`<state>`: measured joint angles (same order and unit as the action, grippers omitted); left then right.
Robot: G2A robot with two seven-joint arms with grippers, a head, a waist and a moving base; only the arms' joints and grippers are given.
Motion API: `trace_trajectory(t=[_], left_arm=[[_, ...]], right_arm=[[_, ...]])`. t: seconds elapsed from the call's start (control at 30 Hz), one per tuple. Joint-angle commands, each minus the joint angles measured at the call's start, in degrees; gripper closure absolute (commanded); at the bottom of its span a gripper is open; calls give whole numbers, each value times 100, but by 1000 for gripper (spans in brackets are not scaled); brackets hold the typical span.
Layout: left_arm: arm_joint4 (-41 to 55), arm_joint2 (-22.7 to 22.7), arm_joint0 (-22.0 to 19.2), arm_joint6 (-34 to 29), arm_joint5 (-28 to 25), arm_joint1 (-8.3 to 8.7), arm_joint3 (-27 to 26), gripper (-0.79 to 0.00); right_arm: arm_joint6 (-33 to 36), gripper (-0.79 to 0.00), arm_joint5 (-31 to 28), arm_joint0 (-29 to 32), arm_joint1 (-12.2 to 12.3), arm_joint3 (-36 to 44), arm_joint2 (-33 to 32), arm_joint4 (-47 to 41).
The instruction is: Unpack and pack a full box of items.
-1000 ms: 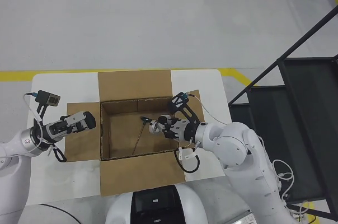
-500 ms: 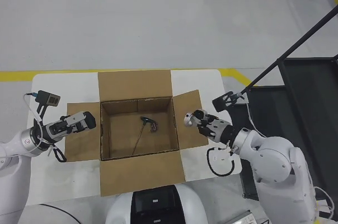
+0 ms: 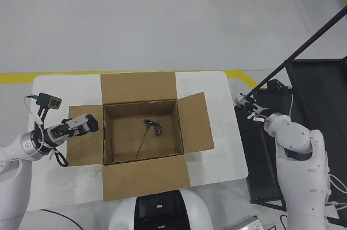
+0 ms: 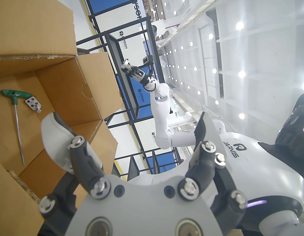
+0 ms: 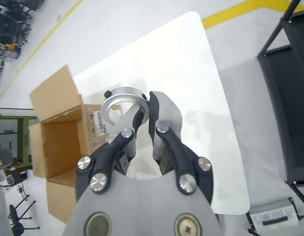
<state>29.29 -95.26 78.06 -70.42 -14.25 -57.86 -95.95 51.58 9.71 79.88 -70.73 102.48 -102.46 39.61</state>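
Pinching metal ring (image 5: 125, 105) between fingers (image 5: 164, 114)

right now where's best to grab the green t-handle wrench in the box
Probably mid-shaft on the wrench, coming straight down and closing across it: it lies flat on the box floor, the walls block side approaches, and a small metal block crowds the green handle.

From the top view you cannot tell what the right pincer (image 3: 245, 104) grips; it is too small there. In the right wrist view a finger (image 5: 139, 121) covers the metal ring's (image 5: 122, 92) near arc. The small plate (image 4: 33, 103) beside the T-handle hex key (image 4: 17, 121) is too small to name. The cardboard box (image 4: 68, 92) runs off the left wrist view's edge.
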Motion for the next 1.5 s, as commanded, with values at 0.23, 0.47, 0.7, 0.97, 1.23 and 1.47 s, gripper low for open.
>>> trace_trajectory(t=[0.23,0.47,0.7,0.97,1.23,1.47], left_arm=[[0,0,0,0,0,0,0,-785],[0,0,0,0,0,0,0,-785],[0,0,0,0,0,0,0,-785],[0,0,0,0,0,0,0,-785],[0,0,0,0,0,0,0,-785],[0,0,0,0,0,0,0,-785]], right_arm=[[453,0,236,-1351,63,-2109,770,836],[392,0,376,-2081,52,-3409,1362,1497],[127,0,597,-2725,-35,-4610,1946,1964],[-18,0,460,-3199,-152,-5457,2334,1847],[-131,-320,446,-3354,-245,-5845,2615,1789],[-318,-785,486,-3317,-233,-5723,2579,1755]])
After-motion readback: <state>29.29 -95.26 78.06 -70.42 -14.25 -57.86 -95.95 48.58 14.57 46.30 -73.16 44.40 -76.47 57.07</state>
